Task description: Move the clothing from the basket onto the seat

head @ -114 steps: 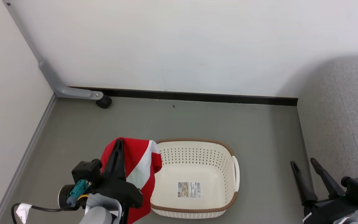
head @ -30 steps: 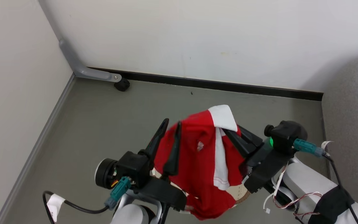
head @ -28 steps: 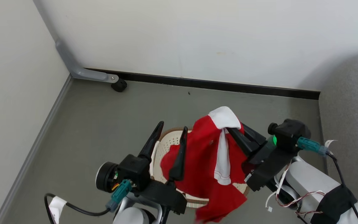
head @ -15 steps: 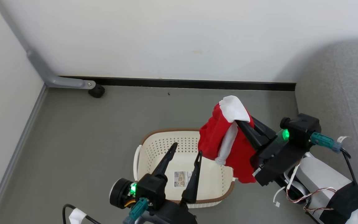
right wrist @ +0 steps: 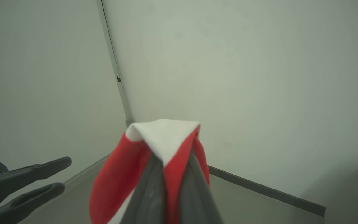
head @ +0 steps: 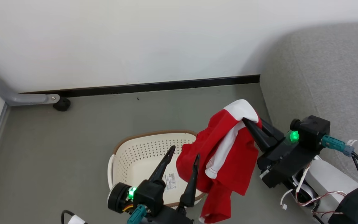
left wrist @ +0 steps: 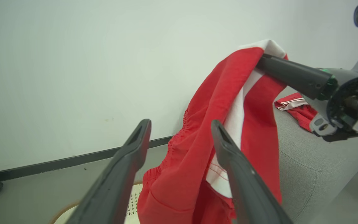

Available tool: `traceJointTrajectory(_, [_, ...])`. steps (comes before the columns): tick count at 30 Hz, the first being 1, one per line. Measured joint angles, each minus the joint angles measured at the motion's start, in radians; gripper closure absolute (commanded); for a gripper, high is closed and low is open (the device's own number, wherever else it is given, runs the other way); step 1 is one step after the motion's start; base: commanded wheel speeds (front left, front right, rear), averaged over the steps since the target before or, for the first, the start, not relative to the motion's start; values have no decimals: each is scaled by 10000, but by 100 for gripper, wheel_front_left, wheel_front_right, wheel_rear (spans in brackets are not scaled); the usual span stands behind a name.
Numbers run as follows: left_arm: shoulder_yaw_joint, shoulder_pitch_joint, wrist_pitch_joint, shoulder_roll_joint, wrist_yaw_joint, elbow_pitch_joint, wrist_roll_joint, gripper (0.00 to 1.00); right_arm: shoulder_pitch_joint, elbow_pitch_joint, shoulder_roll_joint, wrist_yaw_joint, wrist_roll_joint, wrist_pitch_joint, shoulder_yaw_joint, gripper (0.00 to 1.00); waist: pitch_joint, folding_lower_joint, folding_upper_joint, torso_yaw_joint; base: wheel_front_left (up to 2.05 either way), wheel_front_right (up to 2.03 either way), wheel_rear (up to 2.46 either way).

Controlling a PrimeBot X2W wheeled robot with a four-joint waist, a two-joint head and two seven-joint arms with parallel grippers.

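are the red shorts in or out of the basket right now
Out. The shorts hang in the air from the right gripper, shut on their white top edge, over the basket's right side.

Grey floor (head: 57, 149), black baseboard (head: 154, 86), grey leg (head: 26, 99), perhaps caster (head: 61, 104).

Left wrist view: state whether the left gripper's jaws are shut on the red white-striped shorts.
No, the left gripper has its jaws wide apart, while the red white-striped shorts hang from the shut right gripper.

Head camera looks down; both wrist cameras closely share the clothing (head: 238, 168).
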Motion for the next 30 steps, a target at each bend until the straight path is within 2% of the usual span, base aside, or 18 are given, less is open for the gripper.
traceJointTrajectory(6, [6,202,-88,140,0,-15,65,0,234,-251,-230,0,-4,0,-125,100,-2,0,0,-700,0,0,0])
traceJointTrajectory(17, [-291,359,-265,90,-10,-102,240,0,1048,-523,-844,0,-2,2,-1243,100,32,0,0,-2081,0,0,0])
traceJointTrajectory(30, [-621,233,-343,81,-109,-81,504,0,1394,-780,-1417,0,-10,0,-2656,100,171,0,0,-2892,0,0,0])
